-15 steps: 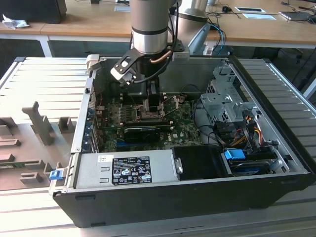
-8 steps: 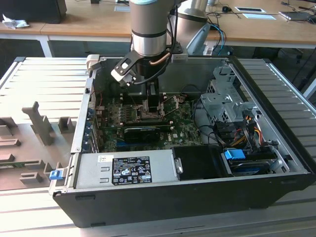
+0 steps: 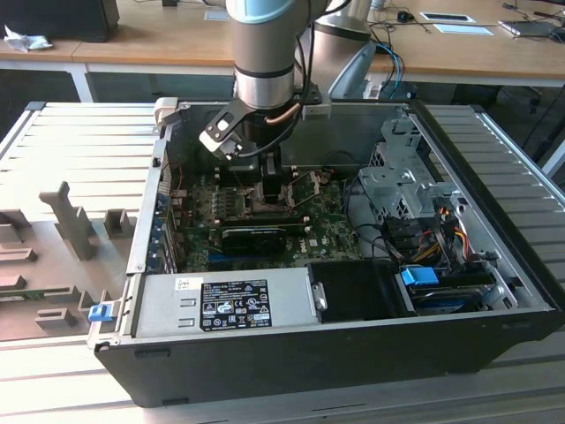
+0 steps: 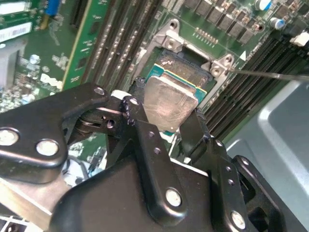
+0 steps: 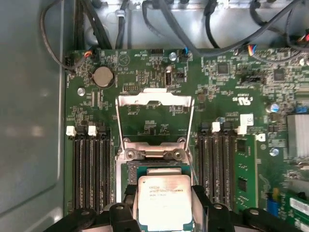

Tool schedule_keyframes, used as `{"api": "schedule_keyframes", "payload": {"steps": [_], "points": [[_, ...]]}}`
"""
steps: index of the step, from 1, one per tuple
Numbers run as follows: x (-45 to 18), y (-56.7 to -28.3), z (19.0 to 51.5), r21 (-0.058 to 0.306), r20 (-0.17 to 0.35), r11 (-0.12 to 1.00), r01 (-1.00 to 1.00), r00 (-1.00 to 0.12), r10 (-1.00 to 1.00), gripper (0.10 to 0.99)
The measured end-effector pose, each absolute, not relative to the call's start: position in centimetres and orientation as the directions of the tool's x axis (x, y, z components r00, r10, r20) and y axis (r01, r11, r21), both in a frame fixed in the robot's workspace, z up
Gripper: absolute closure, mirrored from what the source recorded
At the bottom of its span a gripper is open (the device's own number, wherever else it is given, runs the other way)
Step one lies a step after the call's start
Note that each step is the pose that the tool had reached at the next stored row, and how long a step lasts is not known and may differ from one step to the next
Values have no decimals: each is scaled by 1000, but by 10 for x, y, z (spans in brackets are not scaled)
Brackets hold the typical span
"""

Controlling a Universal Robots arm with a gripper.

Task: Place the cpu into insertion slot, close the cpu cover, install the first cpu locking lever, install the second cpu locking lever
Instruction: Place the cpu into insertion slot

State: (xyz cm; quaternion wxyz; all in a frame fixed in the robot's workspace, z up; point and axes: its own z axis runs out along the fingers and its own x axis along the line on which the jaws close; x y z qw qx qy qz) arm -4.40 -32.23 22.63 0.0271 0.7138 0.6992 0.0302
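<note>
Fingers of the gripper (image 4: 166,116) sit narrowly closed on two opposite edges of the cpu (image 5: 165,200). We see the chip held over the insertion slot (image 4: 186,63), hiding most of it; whether it touches the socket we cannot tell. Beyond the slot the cpu cover (image 5: 155,100) stands swung open, with green board showing through its window. Black memory slots (image 5: 89,169) flank the insertion slot on both sides, close to the fingers. A thin metal lever (image 4: 270,74) juts from one slot corner. Past the cover lie a coin battery (image 5: 102,76) and dark cables (image 5: 169,24).
</note>
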Motion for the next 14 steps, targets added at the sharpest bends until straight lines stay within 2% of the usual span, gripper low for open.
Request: {"api": "schedule_keyframes", "payload": {"steps": [14], "points": [[-45, -317, 212, 81, 2, -20, 997, 20, 1000, 553]]}}
